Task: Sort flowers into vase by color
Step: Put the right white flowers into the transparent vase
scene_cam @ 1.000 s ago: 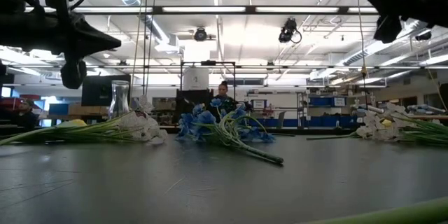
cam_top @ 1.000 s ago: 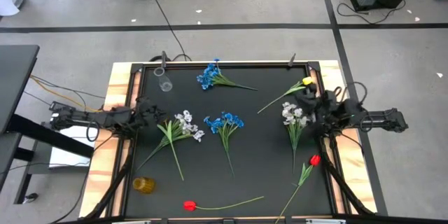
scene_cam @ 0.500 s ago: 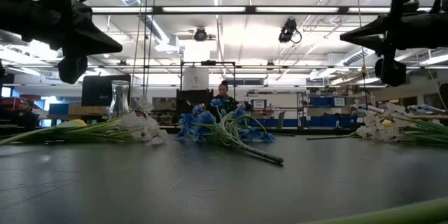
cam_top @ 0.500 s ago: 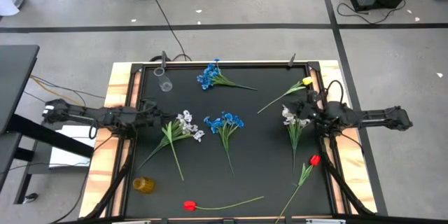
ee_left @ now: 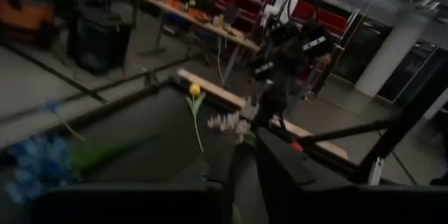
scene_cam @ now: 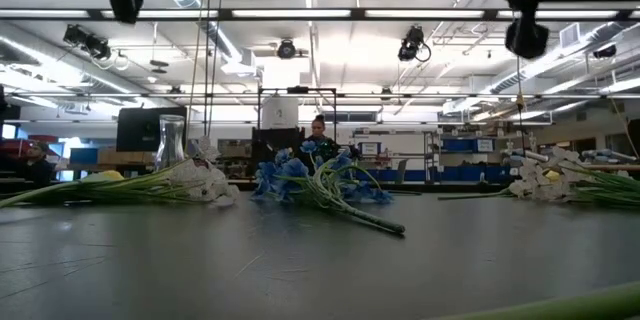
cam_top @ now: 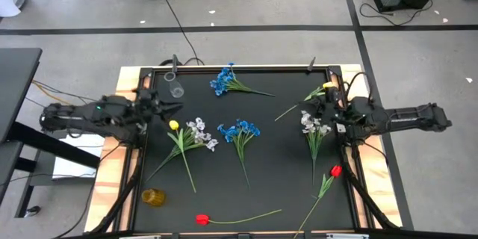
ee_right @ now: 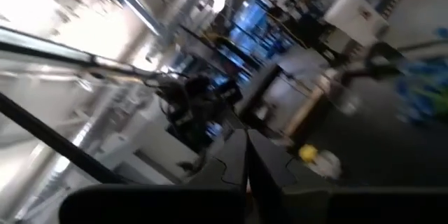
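Note:
The flowers lie flat on the black mat (cam_top: 276,187). There are two blue clusters (cam_top: 224,82) (cam_top: 239,130) and a white cluster (cam_top: 199,134) with a yellow tulip head (cam_top: 174,125) beside it. Another white cluster (cam_top: 312,123), a yellow tulip (cam_top: 328,87) and two red tulips (cam_top: 335,170) (cam_top: 202,219) lie there too. A clear vase (cam_top: 175,89) stands at the far left and an amber vase (cam_top: 153,196) at the near left. My left gripper (cam_top: 172,107) hangs high over the mat's left edge. My right gripper (cam_top: 312,106), shut and empty, hangs high above the right white cluster.
Wooden table borders (cam_top: 112,172) and a dark frame rail (cam_top: 351,172) flank the mat. Cables (cam_top: 67,97) run along the floor at the left. In the low view a person (scene_cam: 320,140) shows far behind the table.
Both arms have lifted up from the table and rolled their wrists. The left gripper has risen to the top of the low view, uncovering the yellow tulip head beside the left white cluster. The right gripper has stayed over the right white cluster. No flower has moved.

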You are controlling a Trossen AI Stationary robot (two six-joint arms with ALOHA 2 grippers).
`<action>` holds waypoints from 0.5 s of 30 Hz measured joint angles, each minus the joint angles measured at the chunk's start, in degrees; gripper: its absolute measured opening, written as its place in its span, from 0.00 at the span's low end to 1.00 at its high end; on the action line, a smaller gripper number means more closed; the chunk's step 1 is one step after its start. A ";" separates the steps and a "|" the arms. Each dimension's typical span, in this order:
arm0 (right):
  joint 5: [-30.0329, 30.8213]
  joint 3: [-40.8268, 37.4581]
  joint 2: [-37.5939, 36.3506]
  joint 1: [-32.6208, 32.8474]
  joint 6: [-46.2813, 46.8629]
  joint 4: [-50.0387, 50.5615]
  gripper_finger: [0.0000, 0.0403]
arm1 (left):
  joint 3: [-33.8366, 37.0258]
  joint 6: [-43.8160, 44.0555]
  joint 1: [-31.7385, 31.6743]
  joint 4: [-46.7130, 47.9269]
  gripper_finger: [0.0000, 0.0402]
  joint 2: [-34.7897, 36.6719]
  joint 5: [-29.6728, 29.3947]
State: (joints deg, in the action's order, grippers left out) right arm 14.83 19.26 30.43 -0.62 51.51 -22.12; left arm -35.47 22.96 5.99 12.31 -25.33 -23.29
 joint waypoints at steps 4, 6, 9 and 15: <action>3.32 3.70 4.72 -0.22 -1.40 -7.29 0.09 | -7.78 -4.44 -0.78 5.19 0.32 -2.26 0.44; 2.56 5.87 6.59 -0.44 -3.92 -7.58 0.10 | -10.69 -9.45 -0.74 5.07 0.38 -3.42 4.58; 2.18 8.96 9.77 -0.38 -6.85 -4.09 0.13 | -14.76 -13.20 -0.65 3.11 0.43 -5.96 7.84; 0.17 15.01 17.09 -0.09 -13.11 1.55 0.22 | -20.92 -16.22 -0.68 3.06 0.46 -11.69 8.02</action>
State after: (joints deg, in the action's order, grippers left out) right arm 15.00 34.27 47.52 -0.71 38.40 -20.57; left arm -56.38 6.74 5.31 15.37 -37.01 -15.27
